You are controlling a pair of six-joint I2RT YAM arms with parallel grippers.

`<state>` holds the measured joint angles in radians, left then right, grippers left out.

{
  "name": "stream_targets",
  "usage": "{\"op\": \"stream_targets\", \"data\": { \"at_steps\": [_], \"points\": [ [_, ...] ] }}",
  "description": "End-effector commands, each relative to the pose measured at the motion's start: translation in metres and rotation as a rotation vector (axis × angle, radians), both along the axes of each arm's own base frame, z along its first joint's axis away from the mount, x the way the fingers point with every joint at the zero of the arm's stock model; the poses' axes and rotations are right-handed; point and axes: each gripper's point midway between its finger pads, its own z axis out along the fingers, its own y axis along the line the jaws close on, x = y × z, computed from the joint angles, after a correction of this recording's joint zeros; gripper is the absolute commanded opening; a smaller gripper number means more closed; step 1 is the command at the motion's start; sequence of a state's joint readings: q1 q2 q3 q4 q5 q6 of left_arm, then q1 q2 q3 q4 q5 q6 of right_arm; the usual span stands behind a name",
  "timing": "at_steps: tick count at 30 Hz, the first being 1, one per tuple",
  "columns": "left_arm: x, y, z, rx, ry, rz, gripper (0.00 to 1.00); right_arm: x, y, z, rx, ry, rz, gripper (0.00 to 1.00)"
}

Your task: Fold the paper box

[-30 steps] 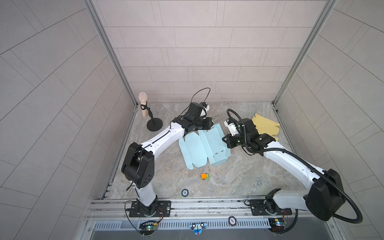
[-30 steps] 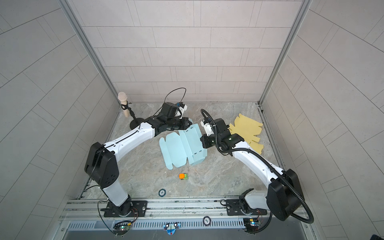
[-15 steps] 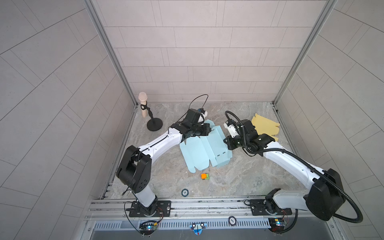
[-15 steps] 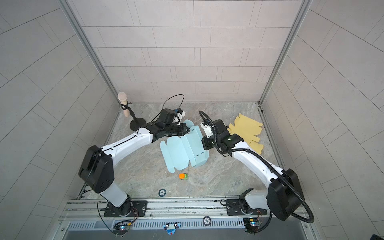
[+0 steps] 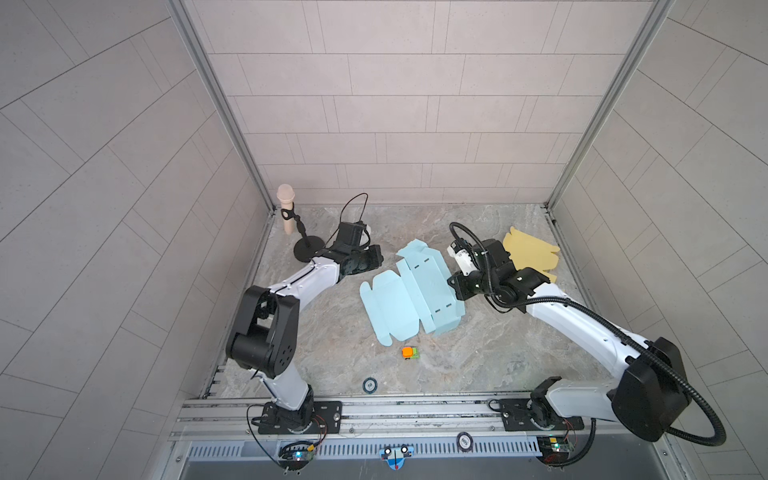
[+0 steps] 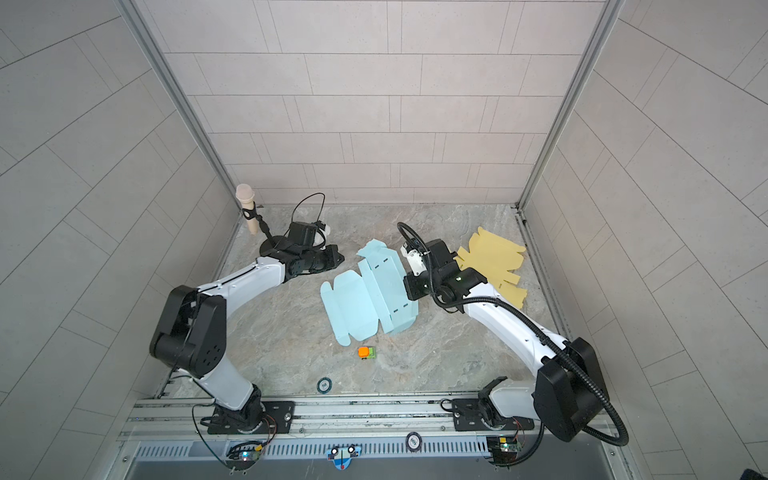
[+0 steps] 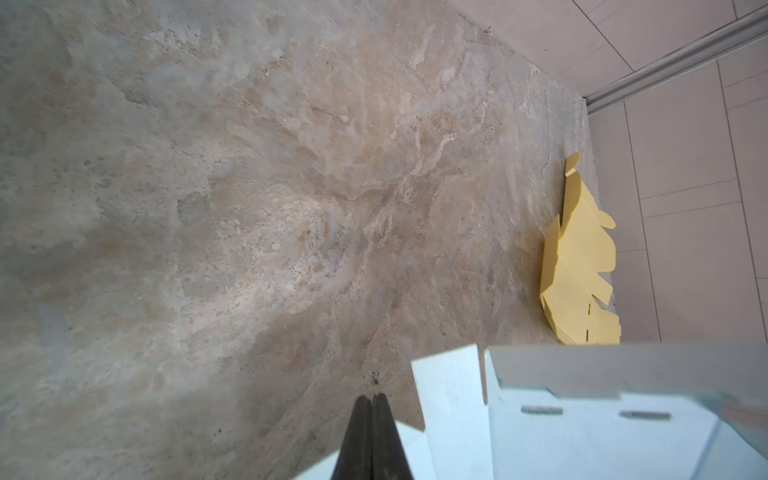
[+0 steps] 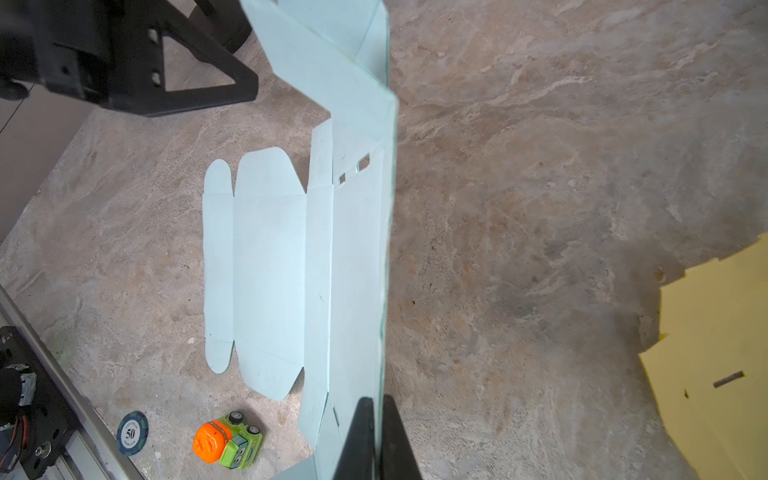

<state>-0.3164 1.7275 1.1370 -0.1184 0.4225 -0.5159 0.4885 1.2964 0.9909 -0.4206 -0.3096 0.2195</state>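
Paper box status for you: your light blue paper box (image 5: 407,291) is an unfolded die-cut blank lying mid-table on the marble tabletop (image 5: 332,332). Most panels lie flat, but the side nearest your right arm is lifted off the surface. Your right gripper (image 8: 376,432) is pinched down on that raised edge, and in the right wrist view you can see the paper running edge-on straight between the black fingers.

Your left gripper (image 7: 371,419) has its fingers pressed together with nothing between them. In a top view it sits just beside the blank's far-left corner, not touching it as far as I can tell.

Other stuff around: a pile of yellow box blanks (image 5: 530,249) behind your right wrist, an orange-and-green toy truck (image 5: 410,353) just in front of the blue blank, a poker chip (image 5: 369,385) nearer the rail, and a microphone on a stand (image 5: 286,208) in the back-left corner.
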Motion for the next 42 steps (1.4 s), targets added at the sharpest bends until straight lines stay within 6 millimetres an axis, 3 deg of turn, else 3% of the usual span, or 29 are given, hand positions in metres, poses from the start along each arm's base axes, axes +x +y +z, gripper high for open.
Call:
{"op": "stream_targets", "data": {
  "at_steps": [1,7,16,21,36,42],
  "points": [
    [0.024,-0.007,0.003,-0.007,-0.042,-0.002,0.00,-0.001,0.003,0.021,0.012,-0.051,0.028,0.00],
    [0.035,-0.025,0.001,-0.035,-0.030,-0.052,0.00,0.000,0.004,0.019,0.011,-0.051,0.031,0.00],
    [0.023,-0.039,-0.019,-0.082,0.021,-0.076,0.00,0.003,0.006,0.020,0.027,-0.061,0.024,0.00],
    [0.018,-0.046,-0.018,-0.089,0.020,-0.097,0.00,0.003,0.006,0.019,0.028,-0.059,0.022,0.00],
    [-0.010,-0.045,-0.014,-0.117,0.027,-0.110,0.00,0.002,0.003,0.019,0.025,-0.065,0.011,0.00],
    [-0.004,-0.040,-0.013,-0.119,0.019,-0.092,0.00,0.001,0.003,0.019,0.027,-0.065,0.011,0.00]
  ]
}}
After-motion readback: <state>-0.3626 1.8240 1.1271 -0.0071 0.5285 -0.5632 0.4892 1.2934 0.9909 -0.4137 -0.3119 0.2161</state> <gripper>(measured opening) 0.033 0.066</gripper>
